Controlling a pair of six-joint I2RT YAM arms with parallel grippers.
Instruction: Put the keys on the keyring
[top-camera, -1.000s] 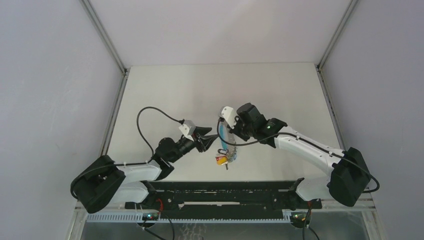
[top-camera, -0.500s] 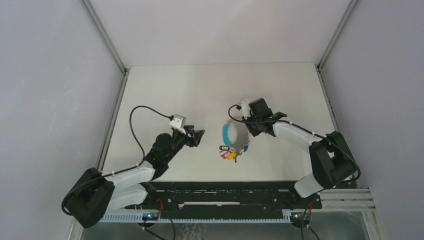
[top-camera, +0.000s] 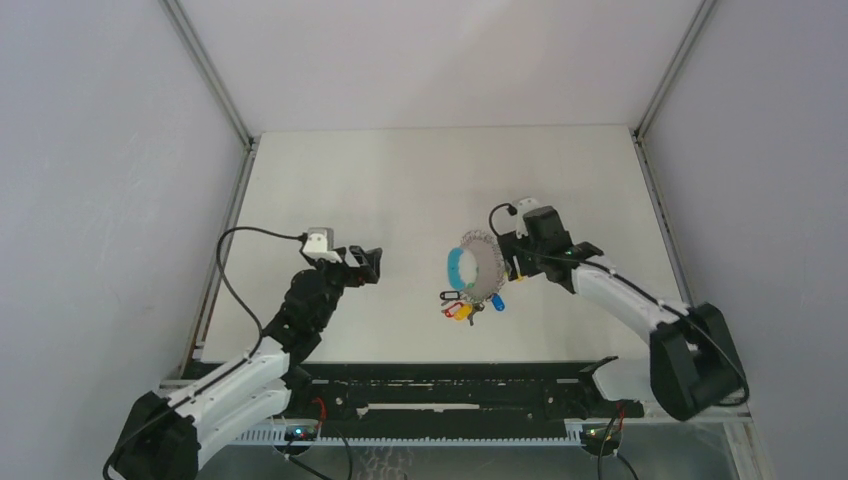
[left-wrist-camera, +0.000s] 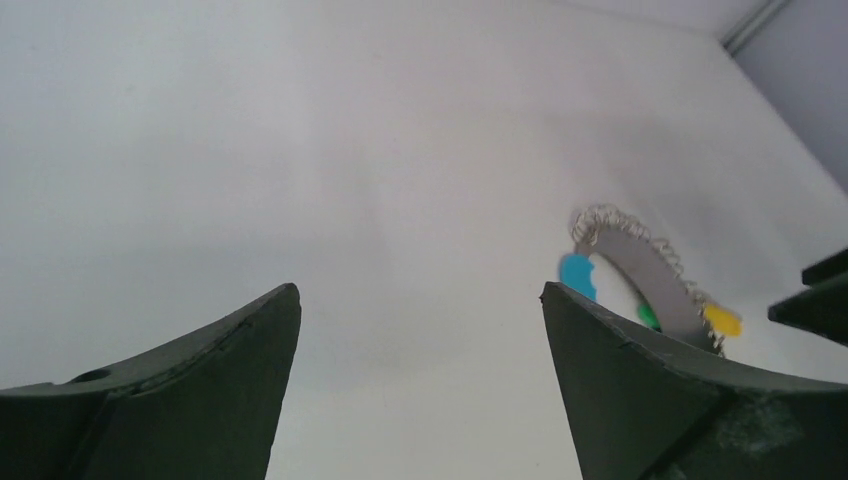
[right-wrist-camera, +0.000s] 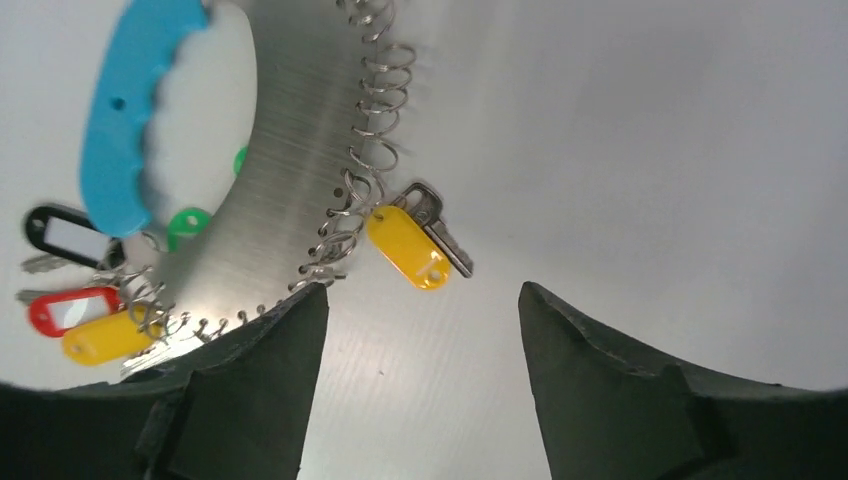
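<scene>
Both wide and empty: left gripper (left-wrist-camera: 420, 295), right gripper (right-wrist-camera: 422, 290), whose finger hides part of the keyring (right-wrist-camera: 290, 150).

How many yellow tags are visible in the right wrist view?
2. One yellow tag lies right of the keyring, on a silver key. The other lies lower left, just below the red tag. More may hide under the keyring.

I read the big loop keyring (right-wrist-camera: 290, 150) as bright blue scalloped plastic one side, brushed silver metal the other, edged with silver wire coil (right-wrist-camera: 375, 110); yellow plastic-headed key (right-wrist-camera: 408, 247) with silver blade; green plastic key head (right-wrist-camera: 185, 222); red tag (right-wrist-camera: 70, 308) and black tag (right-wrist-camera: 65, 235), both with white inserts; yellow-orange tag (right-wrist-camera: 100, 340); plain matte white table (right-wrist-camera: 650, 130)
</scene>
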